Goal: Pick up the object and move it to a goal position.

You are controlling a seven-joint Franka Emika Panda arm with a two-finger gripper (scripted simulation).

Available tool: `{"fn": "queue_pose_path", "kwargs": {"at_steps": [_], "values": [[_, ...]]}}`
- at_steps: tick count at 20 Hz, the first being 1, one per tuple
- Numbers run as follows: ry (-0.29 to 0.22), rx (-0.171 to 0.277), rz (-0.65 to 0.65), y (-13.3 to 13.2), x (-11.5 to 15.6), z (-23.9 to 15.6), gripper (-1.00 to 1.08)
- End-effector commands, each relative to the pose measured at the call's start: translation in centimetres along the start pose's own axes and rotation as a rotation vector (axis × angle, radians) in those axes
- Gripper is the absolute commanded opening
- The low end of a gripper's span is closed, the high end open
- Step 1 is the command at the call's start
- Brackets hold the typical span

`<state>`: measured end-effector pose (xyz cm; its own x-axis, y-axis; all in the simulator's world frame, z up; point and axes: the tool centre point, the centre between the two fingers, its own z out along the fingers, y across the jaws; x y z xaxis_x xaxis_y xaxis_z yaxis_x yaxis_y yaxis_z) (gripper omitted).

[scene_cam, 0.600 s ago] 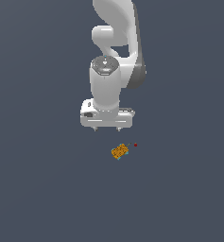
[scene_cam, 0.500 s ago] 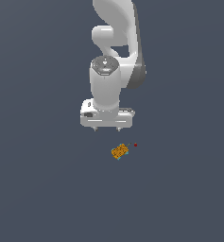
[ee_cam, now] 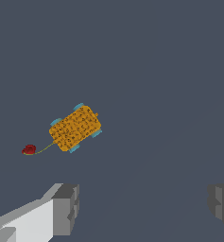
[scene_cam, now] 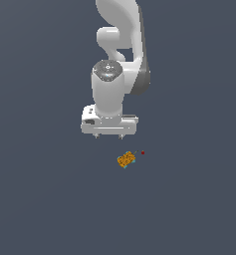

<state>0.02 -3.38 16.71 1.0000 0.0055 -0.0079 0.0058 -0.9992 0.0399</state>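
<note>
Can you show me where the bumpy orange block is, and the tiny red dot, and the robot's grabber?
Bumpy orange-yellow block with teal edges point(ee_cam: 75, 128): wrist view, middle of its top face.
Tiny dark red dot point(ee_cam: 29, 150): wrist view, its centre.
White robot gripper point(scene_cam: 109, 135): exterior view, midway between its two fingertips.

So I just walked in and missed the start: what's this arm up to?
A single Panda arm is set to pick up a small orange block and carry it to a goal position. Right now the gripper hangs open above the surface, holding nothing. The block lies untouched, apart from the fingers, with the red dot close beside it on the exterior view's right. No grasp has happened yet.
</note>
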Motion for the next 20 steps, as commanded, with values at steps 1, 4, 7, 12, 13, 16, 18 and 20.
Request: {"fn": "queue_pose_path", "kwargs": {"at_steps": [1, 4, 7, 12, 13, 16, 18, 20], "values": [[0.000, -0.001, -0.002, 0.0, 0.0, 0.0, 1.00], [0.000, -0.001, -0.002, 0.0, 0.0, 0.0, 1.00], [0.000, 0.000, 0.009, -0.1, 0.0, 0.1, 1.00], [0.000, 0.003, 0.049, -0.6, 0.2, 0.5, 1.00], [0.000, 0.004, 0.061, -0.7, 0.2, 0.6, 1.00], [0.000, 0.007, 0.101, -1.1, 0.4, 1.0, 1.00], [0.000, 0.009, 0.134, -1.5, 0.5, 1.3, 1.00], [0.000, 0.012, 0.172, -1.9, 0.6, 1.7, 1.00]]}}
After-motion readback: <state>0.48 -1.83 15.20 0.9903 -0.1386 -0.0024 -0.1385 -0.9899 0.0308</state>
